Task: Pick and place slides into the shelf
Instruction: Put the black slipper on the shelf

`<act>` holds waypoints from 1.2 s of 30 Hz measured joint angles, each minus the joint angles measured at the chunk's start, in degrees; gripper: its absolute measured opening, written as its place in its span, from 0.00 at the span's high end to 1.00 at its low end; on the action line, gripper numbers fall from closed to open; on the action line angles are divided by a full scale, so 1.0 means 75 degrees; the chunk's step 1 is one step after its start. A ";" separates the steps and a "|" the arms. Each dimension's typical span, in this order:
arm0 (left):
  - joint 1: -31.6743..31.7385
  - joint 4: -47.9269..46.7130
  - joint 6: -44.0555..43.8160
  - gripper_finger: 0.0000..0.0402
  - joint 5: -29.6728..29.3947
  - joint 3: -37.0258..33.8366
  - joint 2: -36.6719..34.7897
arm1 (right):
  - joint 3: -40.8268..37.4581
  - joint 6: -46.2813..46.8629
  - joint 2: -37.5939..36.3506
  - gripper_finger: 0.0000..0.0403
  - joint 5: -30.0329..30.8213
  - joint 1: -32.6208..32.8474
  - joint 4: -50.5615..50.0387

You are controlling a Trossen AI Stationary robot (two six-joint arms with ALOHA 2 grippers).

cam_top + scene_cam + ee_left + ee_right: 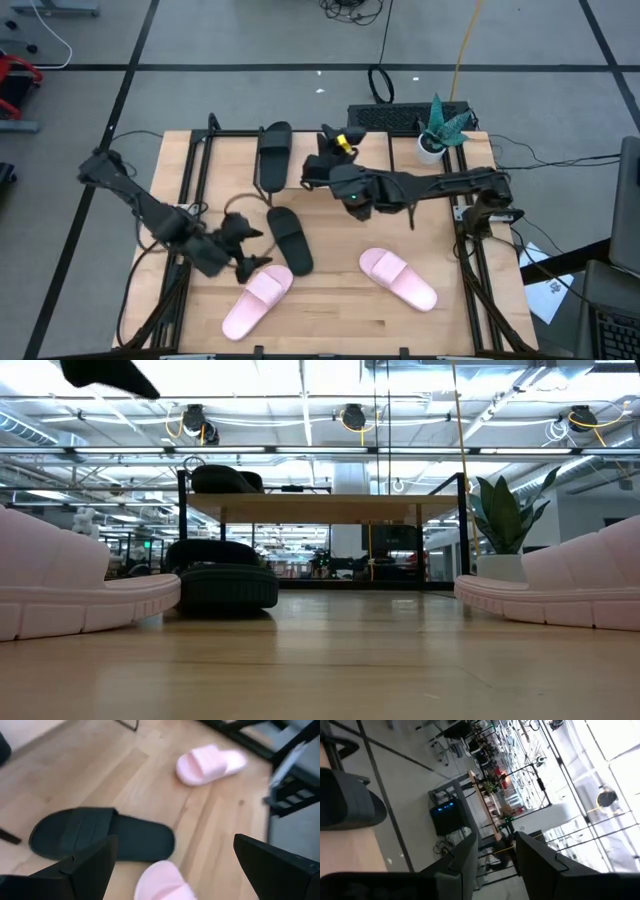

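One black slide (274,150) lies on the shelf's plank top (395,152); it also shows in the low view (225,480) on the shelf (330,508). The second black slide (289,240) lies sole down on the table. Two pink slides (257,300) (398,277) lie near the front. My left gripper (245,248) hovers open above the table between the black slide (100,832) and the left pink slide (162,882), touching nothing. My right gripper (320,165) is over the shelf beside the black slide (345,800); its fingers (495,845) stand a little apart and hold nothing.
A potted plant (436,130) stands at the shelf's right end near the table's far right corner. Black frame rails (190,170) run along both table sides. A keyboard (400,115) lies behind the table. Bare wood lies between the two pink slides.
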 joint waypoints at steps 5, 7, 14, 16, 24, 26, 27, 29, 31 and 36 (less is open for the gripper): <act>-0.0088 -0.0002 -0.0277 0.02 -0.0262 0.0000 0.1010 | 0.0000 0.0838 -0.0299 0.69 -0.0009 0.0122 -0.0583; -0.0048 -0.0005 -0.0317 0.02 -0.0347 -0.0003 0.1414 | 0.0000 0.1064 -0.0361 0.69 -0.0017 0.0144 -0.0824; 0.0125 0.0601 -0.0352 0.02 -0.0999 0.0000 0.1899 | -0.0003 0.1091 -0.0362 0.69 -0.0035 0.0146 -0.1416; 0.0214 0.0557 -0.0556 0.02 -0.0990 0.0000 0.1907 | -0.0003 0.1111 -0.0365 0.69 -0.0046 0.0112 -0.1701; 0.0392 0.0170 -0.1421 0.02 -0.0487 0.0000 0.1906 | -0.0009 0.1191 -0.0596 0.69 -0.0389 0.0070 -0.2174; 0.0395 0.0154 -0.1759 0.02 -0.0458 0.0000 0.1905 | -0.0009 0.1507 -0.0756 0.69 -0.0880 0.0094 -0.2519; 0.0395 0.0159 -0.1905 0.02 -0.0458 0.0000 0.1905 | -0.0009 0.1706 -0.0853 0.69 -0.1176 0.0105 -0.2717; 0.0395 0.0144 -0.2044 0.02 -0.0458 0.0000 0.1906 | -0.0009 0.2090 -0.1067 0.69 -0.1676 0.0108 -0.2992; 0.0410 0.0170 -0.2050 0.02 -0.0471 0.0000 0.1930 | -0.0009 0.2334 -0.1295 0.69 -0.2039 0.0108 -0.3181; 0.0537 0.0249 -0.2049 0.02 -0.0506 0.0000 0.2194 | -0.0009 0.2523 -0.1889 0.69 -0.2472 0.0064 -0.3431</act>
